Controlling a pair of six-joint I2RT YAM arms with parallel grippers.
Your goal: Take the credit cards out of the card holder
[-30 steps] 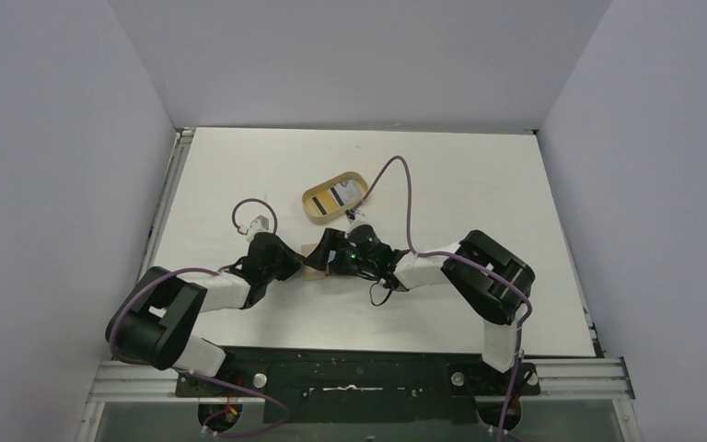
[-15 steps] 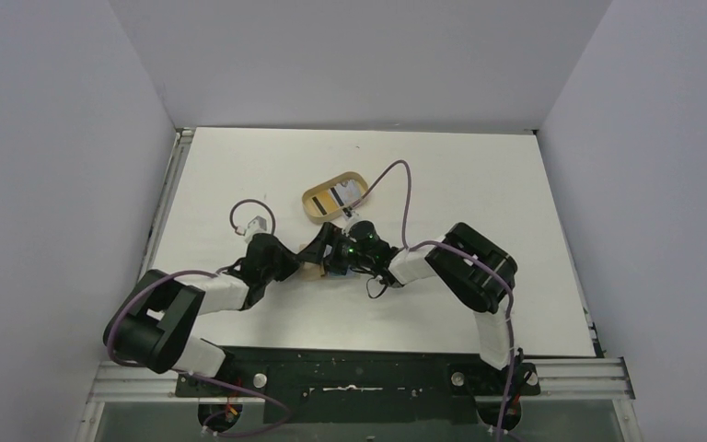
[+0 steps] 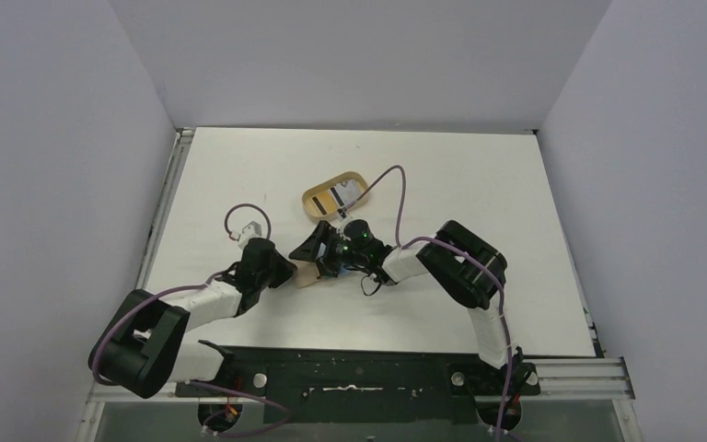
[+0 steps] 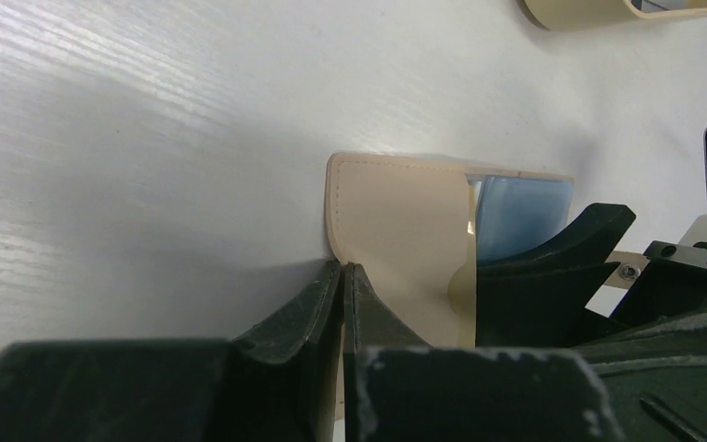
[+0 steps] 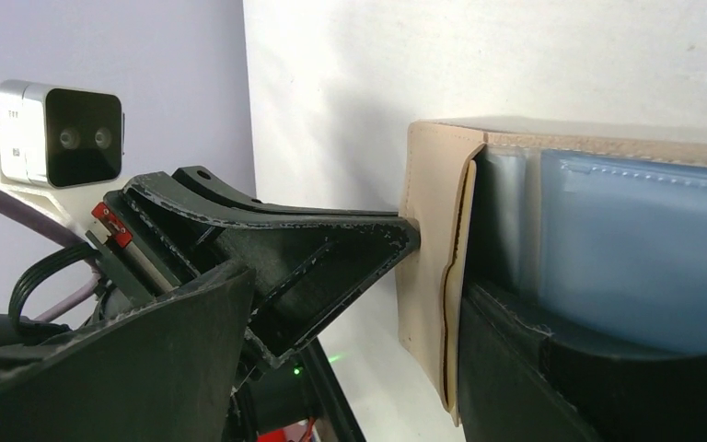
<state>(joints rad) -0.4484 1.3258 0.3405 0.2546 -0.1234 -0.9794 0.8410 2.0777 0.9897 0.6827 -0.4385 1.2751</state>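
Observation:
The tan card holder (image 3: 309, 274) lies open between both grippers. My left gripper (image 4: 342, 273) is shut on the edge of its tan flap (image 4: 396, 230); in the top view this gripper (image 3: 287, 273) is just left of the holder. My right gripper (image 5: 364, 285) is open and straddles the flap (image 5: 428, 230). One of its fingers (image 5: 534, 368) is inside against the light blue lining (image 5: 635, 239), the other stays outside. Credit cards (image 3: 341, 194), whitish with a black stripe, lie in the oval tray. I cannot make out a card inside the holder.
The oval wooden tray (image 3: 313, 204) sits just behind the grippers, and its rim (image 4: 571, 14) shows at the top of the left wrist view. The left wrist camera (image 5: 55, 133) faces the right one at close range. Cables loop over both arms.
My right gripper has moved left and slid a finger into the holder. The left arm has drawn back toward the near left, still holding the flap.

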